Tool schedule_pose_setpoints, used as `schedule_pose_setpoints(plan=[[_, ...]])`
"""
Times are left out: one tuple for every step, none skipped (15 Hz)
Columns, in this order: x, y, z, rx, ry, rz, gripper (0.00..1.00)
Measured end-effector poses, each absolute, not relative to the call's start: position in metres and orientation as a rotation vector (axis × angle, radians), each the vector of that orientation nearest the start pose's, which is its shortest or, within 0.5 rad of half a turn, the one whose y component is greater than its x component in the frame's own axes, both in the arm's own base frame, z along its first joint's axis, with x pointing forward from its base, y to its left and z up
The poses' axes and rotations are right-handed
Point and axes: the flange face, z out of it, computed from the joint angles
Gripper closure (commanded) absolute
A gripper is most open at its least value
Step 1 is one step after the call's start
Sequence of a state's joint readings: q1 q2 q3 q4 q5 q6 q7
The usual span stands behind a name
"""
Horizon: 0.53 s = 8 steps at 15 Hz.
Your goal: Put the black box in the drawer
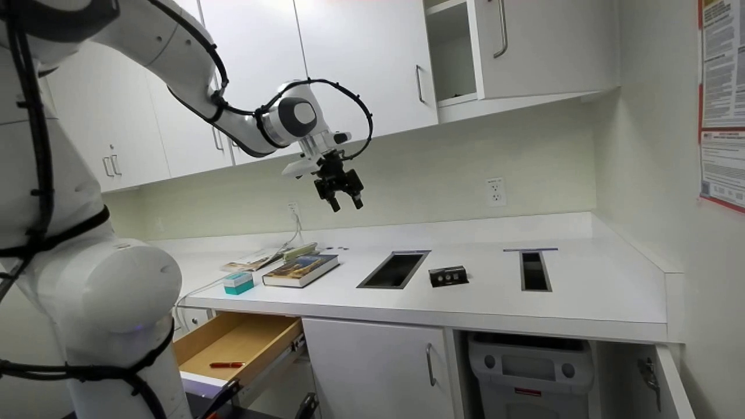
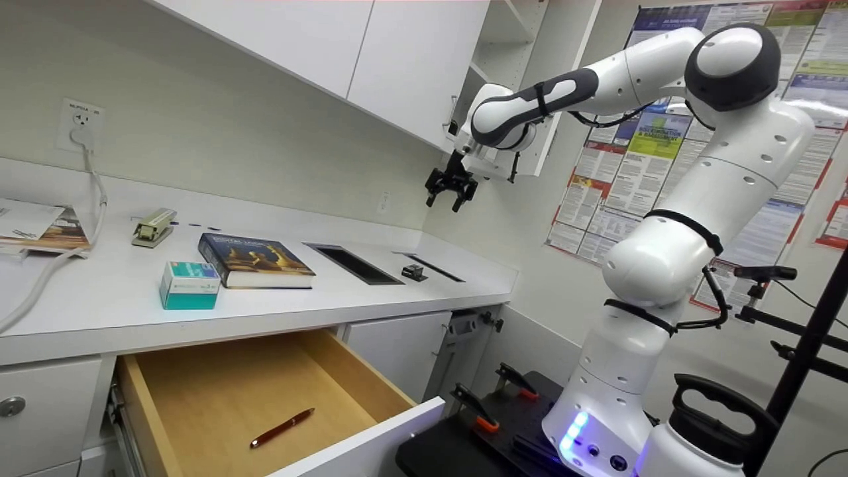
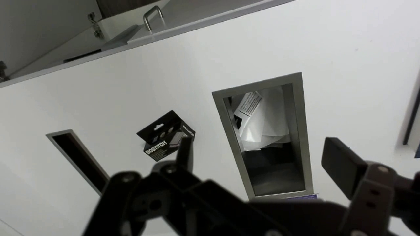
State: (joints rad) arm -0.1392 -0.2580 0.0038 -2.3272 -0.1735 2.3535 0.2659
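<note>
The black box, a small box with white BOSTITCH lettering and a hang tab, sits on the white counter in both exterior views. It also shows in the wrist view, left of the jaws, its right end partly behind the left finger. The drawer is pulled open below the counter, tan wood inside, in both exterior views. My gripper is open and empty, fingers down, well above the counter in both exterior views. In the wrist view the jaws are wide apart over a counter opening.
A red pen lies in the drawer. A thick book, a teal-white carton and a stapler are on the counter. Two metal-framed openings flank the box. An upper cabinet door stands open.
</note>
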Motion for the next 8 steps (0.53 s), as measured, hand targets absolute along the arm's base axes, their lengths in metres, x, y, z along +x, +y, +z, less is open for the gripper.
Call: schedule_pose_setpoints(plan=[[0.487,-0.068,0.471,-3.192,0.479,-0.478,0.0],[0.488,-0.066,0.473,-3.19,0.481,-0.484,0.0],[0.488,-0.066,0.473,-3.189,0.48,-0.484,0.0],[0.49,-0.066,0.473,-3.175,0.515,-0.509,0.0],[0.494,-0.066,0.473,-3.142,0.589,-0.551,0.0],[0.501,-0.066,0.47,-3.103,0.673,-0.584,0.0],[0.512,-0.069,0.465,-3.066,0.754,-0.602,0.0],[0.525,-0.073,0.457,-3.03,0.836,-0.611,0.0]])
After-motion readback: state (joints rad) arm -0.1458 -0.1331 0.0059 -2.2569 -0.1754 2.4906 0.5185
